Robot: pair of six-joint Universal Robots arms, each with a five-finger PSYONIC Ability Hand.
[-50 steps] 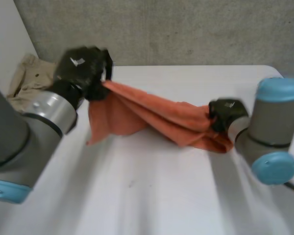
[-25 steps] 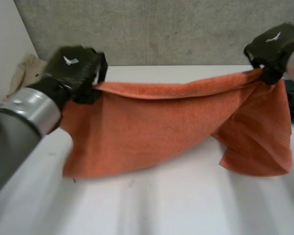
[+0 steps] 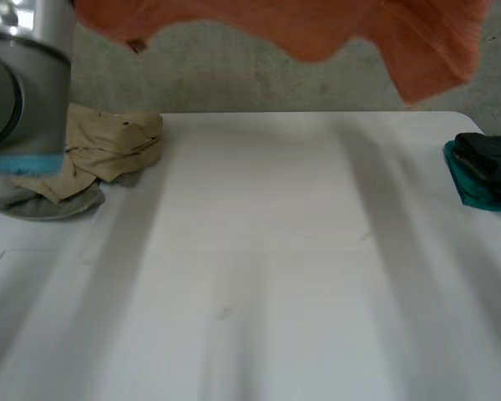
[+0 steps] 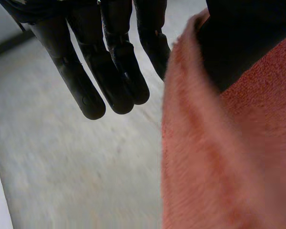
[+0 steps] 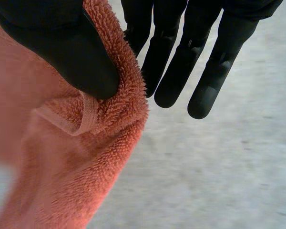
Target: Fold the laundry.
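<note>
An orange towel (image 3: 317,29) hangs high above the white table (image 3: 259,276), and its wavy lower edge shows in the head view. The left arm (image 3: 25,75) reaches up at the left. In the left wrist view my left hand (image 4: 109,71) pinches the towel's (image 4: 229,157) edge between its thumb (image 4: 243,43) and straight fingers. In the right wrist view my right hand (image 5: 190,57) presses its thumb (image 5: 62,47) onto a hemmed corner of the towel (image 5: 86,157), gripping it against the fingers.
A crumpled beige garment (image 3: 108,146) lies at the table's far left, with a grey cloth (image 3: 46,203) in front of it. A folded dark and teal cloth (image 3: 484,171) sits at the right edge. A concrete wall stands behind the table.
Both hands have lifted the towel off the table and spread it wide. They have risen out of the head view, and the towel now hangs clear of the table.
</note>
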